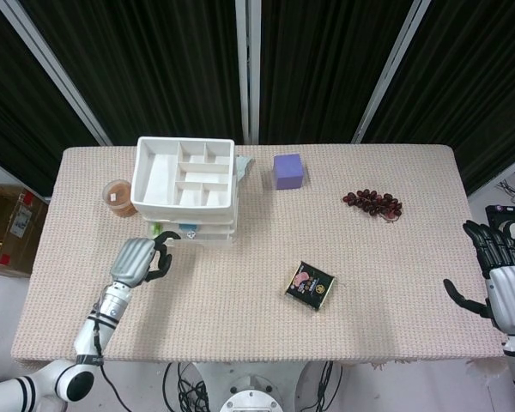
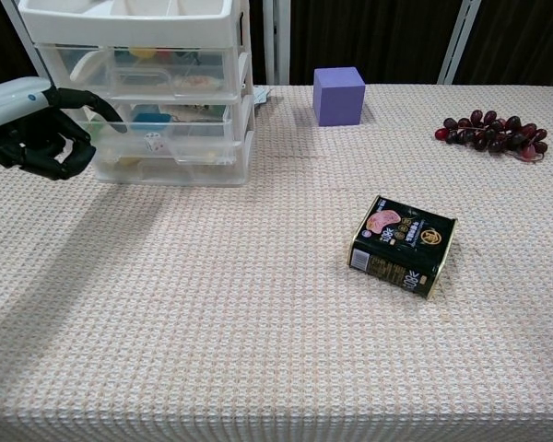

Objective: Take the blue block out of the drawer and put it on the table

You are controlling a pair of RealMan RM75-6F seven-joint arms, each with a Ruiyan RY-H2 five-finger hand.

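A white drawer unit point(image 1: 184, 180) with see-through drawers point(image 2: 157, 92) stands at the back left of the table. A small blue block point(image 2: 151, 117) shows through the front of the middle drawer, which is partly pulled out. My left hand point(image 1: 137, 260) hovers at the unit's front left corner point(image 2: 37, 129), fingers curled in with one finger stretched toward the middle drawer's front. It holds nothing. My right hand point(image 1: 502, 279) hangs off the table's right edge with fingers spread; the chest view does not show it.
A purple cube point(image 2: 339, 95) sits right of the drawers. Dark grapes point(image 2: 488, 132) lie at the back right. A black tin point(image 2: 403, 245) lies mid-table. A jar with orange contents point(image 1: 118, 196) stands left of the unit.
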